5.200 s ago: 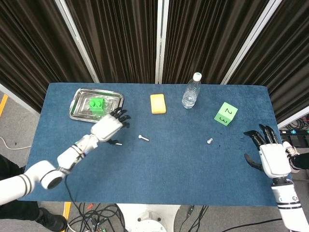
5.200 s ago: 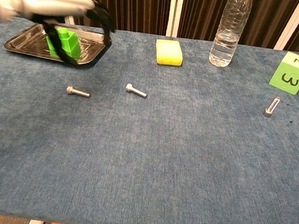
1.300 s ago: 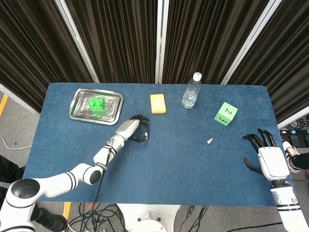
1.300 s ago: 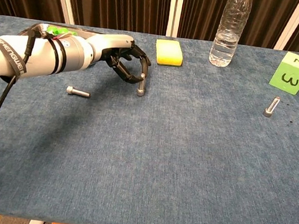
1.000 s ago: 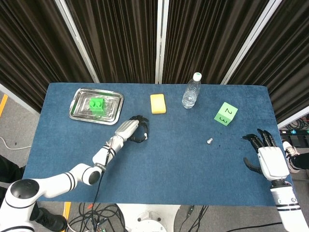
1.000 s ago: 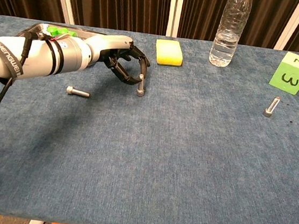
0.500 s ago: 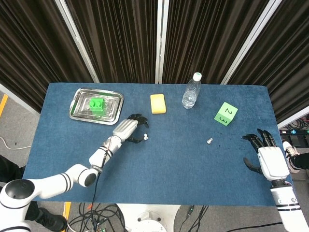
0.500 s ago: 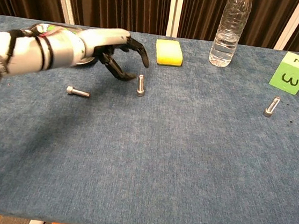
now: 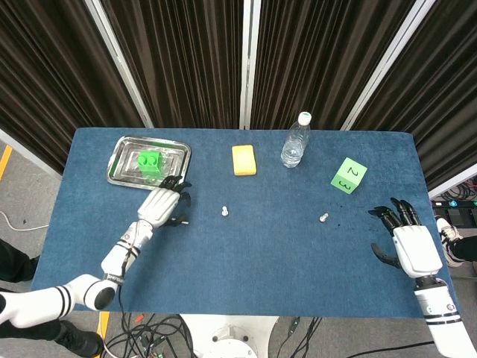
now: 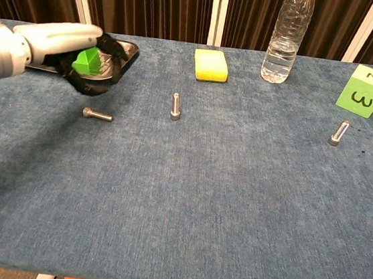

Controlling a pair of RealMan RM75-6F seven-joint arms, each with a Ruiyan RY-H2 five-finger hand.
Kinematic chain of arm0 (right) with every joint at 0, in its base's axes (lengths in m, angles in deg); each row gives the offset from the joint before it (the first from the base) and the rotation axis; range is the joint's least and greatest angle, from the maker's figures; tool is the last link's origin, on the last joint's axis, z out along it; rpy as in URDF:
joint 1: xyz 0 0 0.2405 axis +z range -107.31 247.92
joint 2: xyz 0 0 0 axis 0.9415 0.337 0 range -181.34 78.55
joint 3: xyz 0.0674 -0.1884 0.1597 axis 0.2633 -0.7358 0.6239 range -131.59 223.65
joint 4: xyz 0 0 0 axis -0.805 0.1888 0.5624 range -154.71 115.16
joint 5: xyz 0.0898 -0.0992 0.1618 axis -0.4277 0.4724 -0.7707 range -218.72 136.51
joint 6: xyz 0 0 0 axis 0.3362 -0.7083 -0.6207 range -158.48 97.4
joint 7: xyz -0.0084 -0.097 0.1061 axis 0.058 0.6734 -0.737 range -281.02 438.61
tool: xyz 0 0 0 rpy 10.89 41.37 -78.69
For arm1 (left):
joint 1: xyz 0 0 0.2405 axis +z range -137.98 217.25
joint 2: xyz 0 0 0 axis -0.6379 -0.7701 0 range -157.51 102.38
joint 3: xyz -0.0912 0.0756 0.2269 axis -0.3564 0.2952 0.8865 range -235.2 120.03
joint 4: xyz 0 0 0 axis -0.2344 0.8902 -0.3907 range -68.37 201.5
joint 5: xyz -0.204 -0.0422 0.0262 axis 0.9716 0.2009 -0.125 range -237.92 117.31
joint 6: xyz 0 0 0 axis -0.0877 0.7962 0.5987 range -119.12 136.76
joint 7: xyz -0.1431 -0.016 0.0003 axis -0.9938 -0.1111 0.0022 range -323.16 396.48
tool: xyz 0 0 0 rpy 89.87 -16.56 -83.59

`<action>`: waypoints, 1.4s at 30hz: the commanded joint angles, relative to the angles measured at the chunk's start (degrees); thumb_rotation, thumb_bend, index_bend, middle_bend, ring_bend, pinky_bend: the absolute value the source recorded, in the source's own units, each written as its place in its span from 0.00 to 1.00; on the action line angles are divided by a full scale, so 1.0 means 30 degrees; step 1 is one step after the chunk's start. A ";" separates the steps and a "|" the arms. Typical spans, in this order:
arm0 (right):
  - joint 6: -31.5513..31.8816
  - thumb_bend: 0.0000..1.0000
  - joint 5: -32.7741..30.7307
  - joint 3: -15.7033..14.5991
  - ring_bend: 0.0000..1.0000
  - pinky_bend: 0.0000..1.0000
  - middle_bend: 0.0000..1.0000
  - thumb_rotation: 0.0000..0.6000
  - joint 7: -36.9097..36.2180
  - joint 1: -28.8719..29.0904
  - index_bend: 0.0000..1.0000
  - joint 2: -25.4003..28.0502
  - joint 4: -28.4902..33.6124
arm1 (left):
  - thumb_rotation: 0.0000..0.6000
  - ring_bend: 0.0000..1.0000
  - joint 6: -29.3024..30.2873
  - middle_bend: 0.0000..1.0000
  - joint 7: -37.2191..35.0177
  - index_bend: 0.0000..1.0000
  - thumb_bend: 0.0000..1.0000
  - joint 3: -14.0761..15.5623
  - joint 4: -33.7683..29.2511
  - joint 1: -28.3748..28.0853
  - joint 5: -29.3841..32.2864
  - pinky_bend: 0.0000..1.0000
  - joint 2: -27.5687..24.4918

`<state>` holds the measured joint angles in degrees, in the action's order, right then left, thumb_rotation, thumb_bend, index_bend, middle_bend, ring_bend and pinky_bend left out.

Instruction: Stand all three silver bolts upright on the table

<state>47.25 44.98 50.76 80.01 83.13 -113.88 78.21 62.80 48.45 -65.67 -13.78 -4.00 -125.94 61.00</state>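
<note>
One silver bolt (image 10: 175, 106) (image 9: 223, 212) stands upright on its head in the middle of the blue table. A second bolt (image 10: 98, 114) lies flat to its left; in the head view my left hand mostly covers it. My left hand (image 9: 161, 205) (image 10: 62, 44) hovers open above that lying bolt, fingers spread, holding nothing. A third bolt (image 10: 338, 132) (image 9: 323, 218) stands upright near the green number cube. My right hand (image 9: 405, 240) is open at the table's right edge, far from all bolts.
A metal tray (image 9: 123, 162) with a green block (image 10: 85, 61) sits at the back left, just behind my left hand. A yellow sponge (image 10: 210, 65), a water bottle (image 10: 286, 35) and a green cube marked 2 and 3 (image 10: 363, 91) line the far side.
My left hand let go of the middle bolt, which now stands on its own, and moved left to above the lying bolt. The right hand barely moved.
</note>
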 commanded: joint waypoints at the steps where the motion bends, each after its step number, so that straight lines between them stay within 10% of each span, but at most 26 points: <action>1: 0.0057 0.20 0.0046 -0.0035 0.00 0.00 0.21 1.00 0.0029 -0.0036 0.22 0.0026 0.0038 | 1.00 0.01 0.0794 0.15 0.2075 0.47 0.33 0.0464 -0.0263 0.0388 0.0910 0.00 0.0637; 15: 0.0100 0.20 -0.0086 -0.0088 0.00 0.00 0.20 1.00 -0.0038 -0.0158 0.22 0.0110 0.0000 | 1.00 0.01 0.1481 0.15 0.8315 0.48 0.27 0.0489 -0.0068 -0.0284 0.3339 0.00 0.2473; 42: -0.0086 0.20 -0.0383 -0.0038 0.00 0.00 0.20 1.00 0.0013 -0.0135 0.22 0.0081 -0.0053 | 1.00 0.01 0.0713 0.15 0.8576 0.51 0.37 0.0291 0.0382 -0.0564 0.4423 0.00 0.2890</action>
<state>46.99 43.82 50.65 80.05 82.73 -113.64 78.05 64.97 74.20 -64.81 -12.63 -5.68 -112.67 69.67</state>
